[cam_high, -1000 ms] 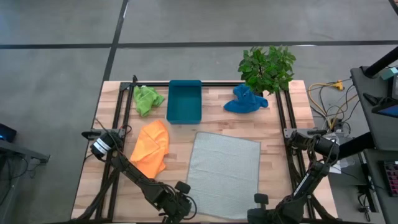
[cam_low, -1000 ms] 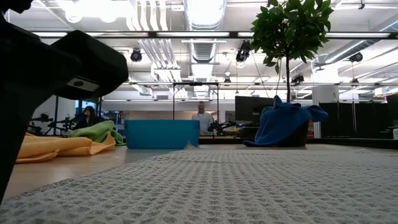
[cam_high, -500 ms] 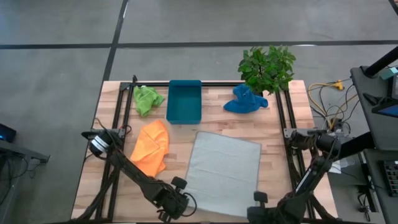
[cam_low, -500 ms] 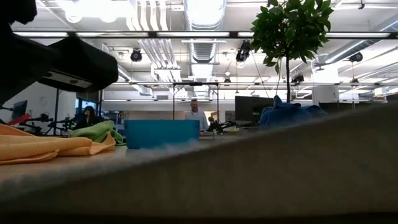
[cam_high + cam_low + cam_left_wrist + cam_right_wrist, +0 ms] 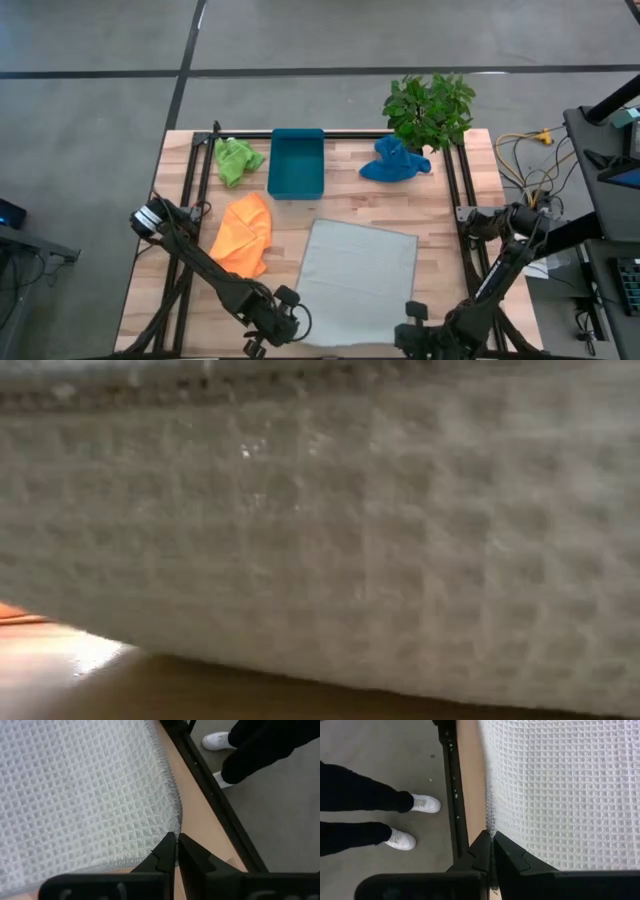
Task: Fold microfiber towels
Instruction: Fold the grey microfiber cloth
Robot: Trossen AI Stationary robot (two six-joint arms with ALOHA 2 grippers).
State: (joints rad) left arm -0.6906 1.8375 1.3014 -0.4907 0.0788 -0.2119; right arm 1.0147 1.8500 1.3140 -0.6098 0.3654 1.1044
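No writing or labels can be read anywhere. The table [image 5: 440,215] is pale wooden planking with a black metal frame along its sides. The grey towel [image 5: 360,280] is the largest cloth: a waffle-weave rectangle with stitched hems, lying near the table's front edge, its long axis running front to back and skewed slightly off the table's edges. Its front edge is lifted off the wood and fills the low view. The left gripper [image 5: 175,851] is clenched on the towel's front left corner, and the right gripper [image 5: 491,847] is pinched tight on the front right corner.

The teal tray [image 5: 297,163] is a rigid rectangle at the back edge, long axis front to back. The orange towel [image 5: 243,237] lies crumpled toward the left side. The blue towel [image 5: 392,162] is bunched beside the leafy plant [image 5: 430,108] at the back right corner, and the green towel [image 5: 235,159] is crumpled near the back left corner. A person's white shoes [image 5: 415,820] stand on the floor just off the front edge.
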